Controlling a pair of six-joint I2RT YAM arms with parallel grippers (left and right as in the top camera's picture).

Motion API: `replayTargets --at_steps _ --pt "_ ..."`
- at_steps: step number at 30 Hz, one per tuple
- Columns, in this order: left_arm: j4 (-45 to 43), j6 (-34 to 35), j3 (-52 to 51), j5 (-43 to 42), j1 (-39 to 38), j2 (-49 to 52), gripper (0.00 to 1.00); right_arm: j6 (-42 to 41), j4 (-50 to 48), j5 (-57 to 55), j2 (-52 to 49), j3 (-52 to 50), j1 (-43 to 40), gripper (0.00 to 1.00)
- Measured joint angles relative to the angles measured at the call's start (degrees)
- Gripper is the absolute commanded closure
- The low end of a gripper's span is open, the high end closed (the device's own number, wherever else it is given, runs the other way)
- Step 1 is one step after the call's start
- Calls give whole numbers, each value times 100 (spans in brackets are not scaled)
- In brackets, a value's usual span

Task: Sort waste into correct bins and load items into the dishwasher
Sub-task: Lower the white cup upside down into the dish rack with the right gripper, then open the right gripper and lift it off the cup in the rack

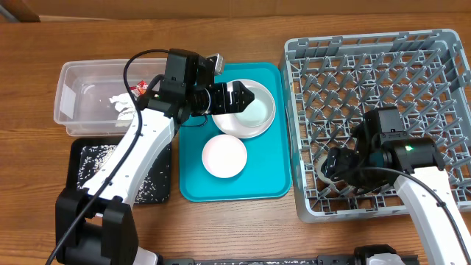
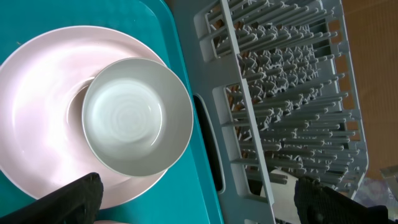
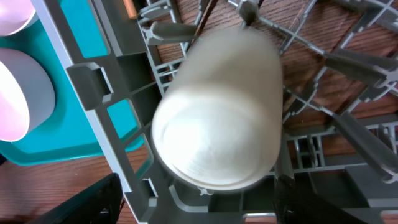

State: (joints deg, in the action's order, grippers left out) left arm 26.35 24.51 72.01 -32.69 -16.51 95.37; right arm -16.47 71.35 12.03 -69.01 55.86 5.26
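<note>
A pale pink plate lies on the teal tray and carries a grey-green bowl. My left gripper hangs open over the plate; in the left wrist view its fingers are spread wide and hold nothing. A small pale bowl sits on the tray in front of the plate. My right gripper is open inside the grey dish rack, at its near left corner. A white cup lies between the pegs just ahead of the fingers, blurred.
The clear tub at the back left holds a white napkin and a red wrapper. The black tray in front of it holds loose rice. The teal tray lies between the bins and the rack.
</note>
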Motion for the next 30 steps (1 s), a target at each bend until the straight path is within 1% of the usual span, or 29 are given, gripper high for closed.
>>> replayTargets --at_steps 9,13,16,22,25,26,28,30 --pt "0 0 0 0 0 0 0 2 -138 15 0 0 0 21" --pt "0 0 0 0 0 0 0 -2 -306 17 0 0 -2 25" --pt "0 0 0 0 0 2 0 -2 -450 2 0 0 0 30" --pt "0 0 0 0 0 0 0 4 -503 -232 0 57 -2 48" --pt "0 0 0 0 0 0 0 -2 -422 -286 0 201 -2 50" --pt "2 0 0 0 0 0 0 -2 -400 -291 0 254 -2 54" --pt "0 0 0 0 0 0 0 -2 -356 -308 0 407 -2 71" --pt "0 0 0 0 0 0 0 -24 -385 -310 0 463 0 83"
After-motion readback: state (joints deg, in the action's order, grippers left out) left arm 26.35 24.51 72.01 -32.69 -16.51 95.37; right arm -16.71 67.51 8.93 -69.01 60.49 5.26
